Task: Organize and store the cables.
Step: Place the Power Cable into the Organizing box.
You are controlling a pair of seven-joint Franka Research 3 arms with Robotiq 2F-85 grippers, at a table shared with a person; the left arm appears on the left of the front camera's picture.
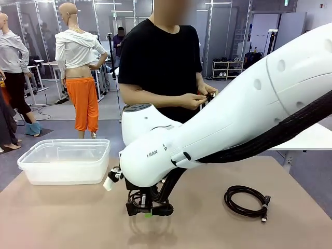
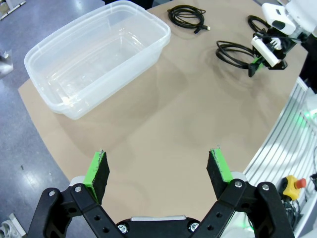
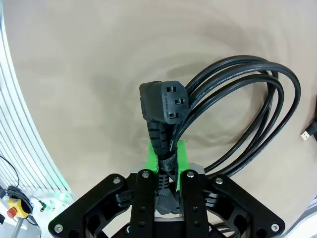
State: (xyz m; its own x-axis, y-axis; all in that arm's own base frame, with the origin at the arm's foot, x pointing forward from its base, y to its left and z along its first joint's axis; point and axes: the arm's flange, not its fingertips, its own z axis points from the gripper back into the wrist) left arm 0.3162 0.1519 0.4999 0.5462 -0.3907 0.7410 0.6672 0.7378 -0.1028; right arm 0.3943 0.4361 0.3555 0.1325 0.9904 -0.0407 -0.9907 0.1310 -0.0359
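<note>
Claws first, from the front: right claw (image 1: 149, 211) low at the table (image 1: 62, 218), pinched on a black cable coil (image 1: 139, 199); second coil (image 1: 247, 200) lying well apart, clear bin (image 1: 65, 162) off to the other side. From the left wrist: left claw (image 2: 158, 167) spread wide, holding nothing, above bare tabletop near the bin. From the right wrist: clamped on the moulded neck just behind the plug (image 3: 163, 101), rest of the coil fanning outward. Probably light, springy, rubbery; safer gripped across the bundled turns, lest it swing or unwind.
</note>
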